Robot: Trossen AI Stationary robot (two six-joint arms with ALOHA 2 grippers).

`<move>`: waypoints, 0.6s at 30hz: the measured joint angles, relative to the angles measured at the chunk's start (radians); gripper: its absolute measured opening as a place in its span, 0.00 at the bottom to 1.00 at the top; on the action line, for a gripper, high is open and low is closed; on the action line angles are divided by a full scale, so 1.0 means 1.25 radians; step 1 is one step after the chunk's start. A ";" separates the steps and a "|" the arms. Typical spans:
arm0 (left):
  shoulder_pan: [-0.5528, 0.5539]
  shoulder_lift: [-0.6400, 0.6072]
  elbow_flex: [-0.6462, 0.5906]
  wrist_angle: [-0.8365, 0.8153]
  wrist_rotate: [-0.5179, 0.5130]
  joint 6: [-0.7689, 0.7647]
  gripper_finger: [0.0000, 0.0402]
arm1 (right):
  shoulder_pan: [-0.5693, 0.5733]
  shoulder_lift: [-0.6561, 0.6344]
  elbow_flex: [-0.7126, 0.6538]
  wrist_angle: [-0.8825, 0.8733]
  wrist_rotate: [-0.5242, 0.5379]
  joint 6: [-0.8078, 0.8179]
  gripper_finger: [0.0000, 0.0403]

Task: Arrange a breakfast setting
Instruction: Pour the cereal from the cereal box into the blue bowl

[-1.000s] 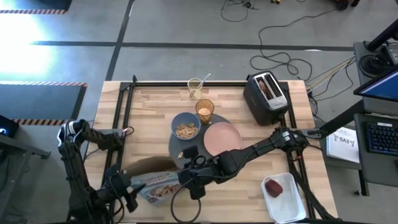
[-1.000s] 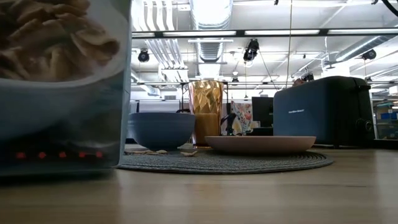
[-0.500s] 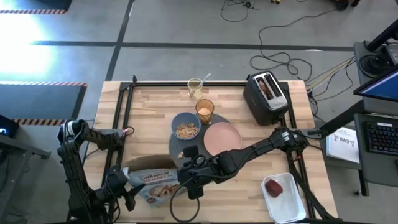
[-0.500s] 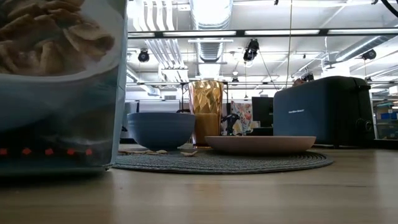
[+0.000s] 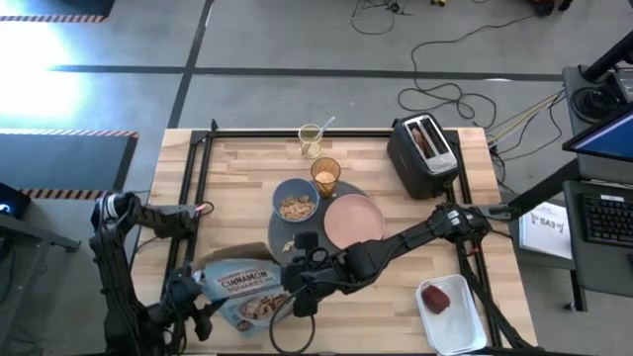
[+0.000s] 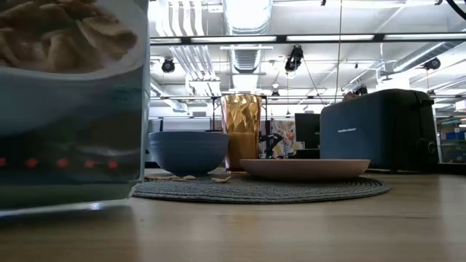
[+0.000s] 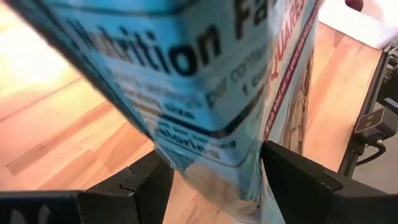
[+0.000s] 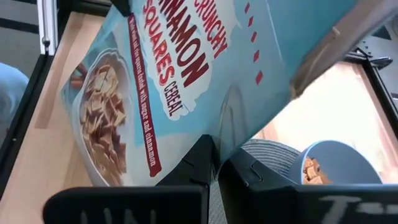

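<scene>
Cereal box [image 5: 242,290] is held tilted above table [image 5: 237,168], long axis toward left tool [image 5: 203,309] clamping its end; right tool [image 5: 300,288] pinches other end, just beside mat [image 5: 279,237].

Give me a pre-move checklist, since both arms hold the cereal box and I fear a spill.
1. Left gripper jaws around the cereal box: ok.
2. Right gripper shut on the box's edge: ok.
3. Bowl on the mat already holds cereal: ok.
4. Stray cereal pieces lie on the mat: not ok.
5. Box off the table: ok.
6. Box flap closed: cannot tell.
</scene>
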 joint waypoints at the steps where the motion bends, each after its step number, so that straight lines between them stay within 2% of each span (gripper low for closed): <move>1: 0.000 0.003 -0.001 -0.002 -0.009 0.002 0.56 | 0.000 0.000 0.000 0.001 0.001 0.001 0.02; 7: 0.000 0.025 -0.012 -0.005 -0.064 0.008 0.56 | 0.003 0.018 0.000 0.027 0.007 -0.020 0.02; 11: 0.001 0.025 -0.012 -0.004 -0.068 0.013 0.54 | 0.004 0.024 0.000 0.028 0.006 -0.020 0.02; 14: 0.001 0.020 -0.012 -0.003 -0.070 0.031 0.47 | 0.006 0.024 0.000 0.028 0.004 -0.020 0.02; 18: 0.001 0.012 -0.010 -0.003 -0.070 0.074 0.27 | 0.008 0.024 0.000 0.029 0.000 -0.017 0.02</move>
